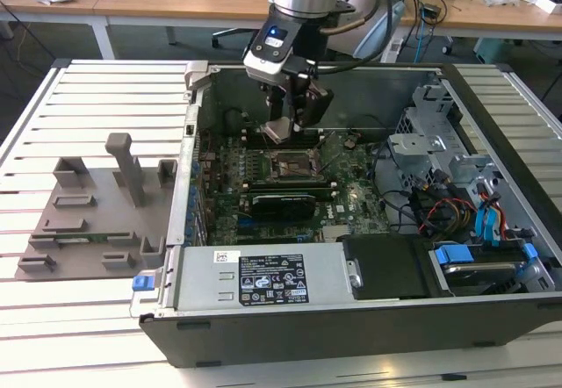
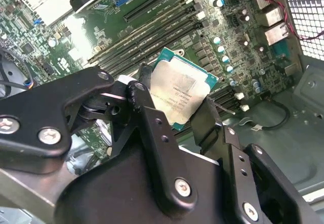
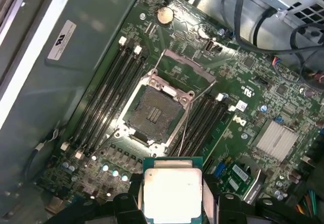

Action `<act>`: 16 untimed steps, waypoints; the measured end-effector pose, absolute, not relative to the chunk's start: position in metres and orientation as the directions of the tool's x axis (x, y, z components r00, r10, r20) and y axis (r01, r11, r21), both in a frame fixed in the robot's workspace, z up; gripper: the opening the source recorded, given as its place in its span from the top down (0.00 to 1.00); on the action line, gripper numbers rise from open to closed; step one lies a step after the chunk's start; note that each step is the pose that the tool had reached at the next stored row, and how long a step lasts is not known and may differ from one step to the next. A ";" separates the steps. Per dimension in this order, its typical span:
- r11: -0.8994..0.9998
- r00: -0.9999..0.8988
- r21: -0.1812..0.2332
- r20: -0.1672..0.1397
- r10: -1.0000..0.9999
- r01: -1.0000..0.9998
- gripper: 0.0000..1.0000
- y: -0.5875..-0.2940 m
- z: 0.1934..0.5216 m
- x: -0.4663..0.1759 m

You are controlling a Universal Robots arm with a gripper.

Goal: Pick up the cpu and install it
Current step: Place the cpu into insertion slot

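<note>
— One thing is carried: the cpu (image 2: pixel 179 95) is pinched by the jaws at two opposite edges, as is seen in both wrist views.

— Why is it taken by the edges?

— Probably so that the silvery top and the underside are not touched, and so that the chip is presented flat to the board.

— Where is it held?

— Inside the open computer case (image 1: pixel 351 331), above the motherboard (image 1: pixel 347 197). In the exterior view the socket (image 1: pixel 292 167) is found at about five o'clock of the chip, near it but apart.

— Is the socket prepared?

— In the first wrist view its metal frame (image 3: pixel 185 64) is seen folded back and the contact field (image 3: pixel 153 113) is bared, so nothing is judged to be seated yet. The grey holder plate (image 1: pixel 97 212) is seen at nine o'clock of the case, on the slatted surface (image 1: pixel 97 98), close beside it.
</note>
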State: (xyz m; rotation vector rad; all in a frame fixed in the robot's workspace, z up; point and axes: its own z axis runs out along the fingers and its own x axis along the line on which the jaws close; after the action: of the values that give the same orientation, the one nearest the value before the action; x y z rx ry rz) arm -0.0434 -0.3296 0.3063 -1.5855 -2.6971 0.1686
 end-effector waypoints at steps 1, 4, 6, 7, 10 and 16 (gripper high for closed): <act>0.475 -0.481 -0.097 -0.047 0.875 0.874 0.45 -0.330 0.306 -0.043; 0.425 -0.431 -0.098 -0.049 0.901 0.900 0.45 -0.330 0.306 -0.043; 0.381 -0.386 -0.098 -0.049 0.921 0.920 0.45 -0.330 0.306 -0.043; 0.348 -0.354 -0.098 -0.049 0.934 0.932 0.45 -0.330 0.306 -0.043; 0.262 -0.268 -0.098 -0.049 0.962 0.960 0.45 -0.330 0.305 -0.043; 0.164 -0.169 -0.098 -0.049 0.984 0.982 0.45 -0.330 0.305 -0.043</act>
State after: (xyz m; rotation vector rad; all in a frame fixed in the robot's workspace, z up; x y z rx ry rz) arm -0.0433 -0.3295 0.3049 -2.0080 -2.3770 0.1663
